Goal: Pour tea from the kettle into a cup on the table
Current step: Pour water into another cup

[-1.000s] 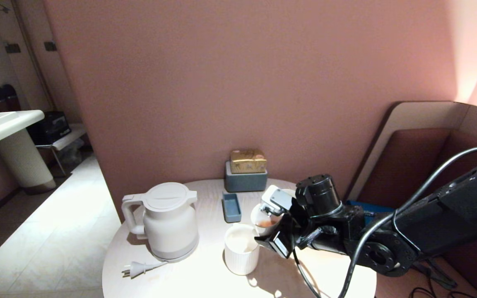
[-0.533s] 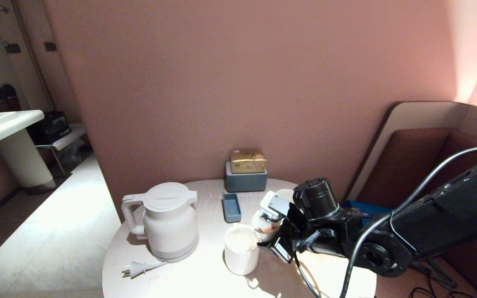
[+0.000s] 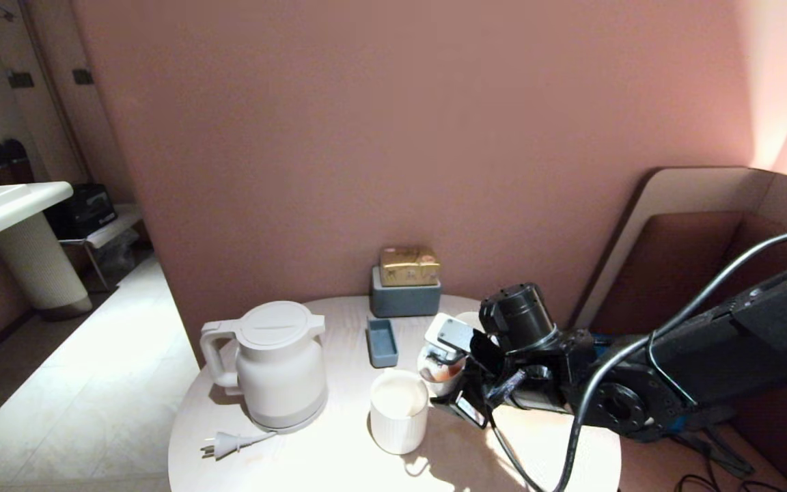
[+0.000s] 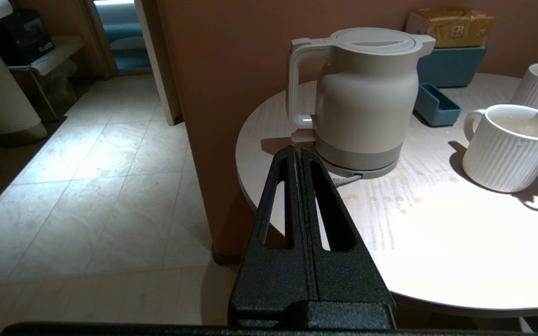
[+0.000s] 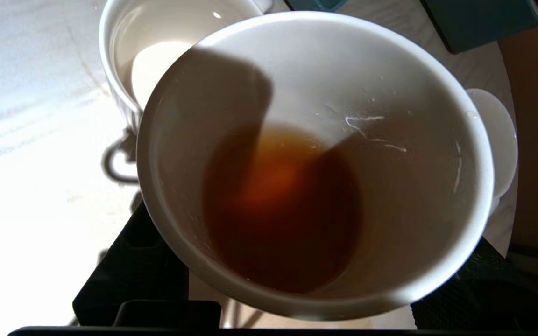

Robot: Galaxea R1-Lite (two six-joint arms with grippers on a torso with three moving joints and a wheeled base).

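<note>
- The right gripper (image 3: pixel 449 383) is clamped on the cup (image 5: pixel 315 158), one finger on each side of its wall, holding it between the mug and the far rim of the table (image 3: pixel 298 465).
- Tea (image 5: pixel 283 210) lies shallow in the bottom of that cup, and the pour itself looks still to come; whether the cup stands on the table or hangs just above it I cannot tell.
- Just beside the gripper, on its kettle side, stands the mug (image 3: pixel 399 411), which looks empty of tea.
- Behind the gripper a ribbed cup (image 3: pixel 470 318) shows only as a rim.
- Farther off on the same side as the mug, the kettle (image 3: pixel 276 369) sits upright on its base, lid shut, well apart from the gripper, its plug (image 3: pixel 226 445) lying loose on the table.
- Past the cups are a blue tray (image 3: pixel 382 342) and a grey box (image 3: pixel 405 298) by the wall.
- The left gripper (image 4: pixel 300 154) is parked off the table edge near the kettle's handle, fingers pressed together on nothing.
- What seems left: bring the cup over the mug, tip the tea in, set the cup down, let go, withdraw.
</note>
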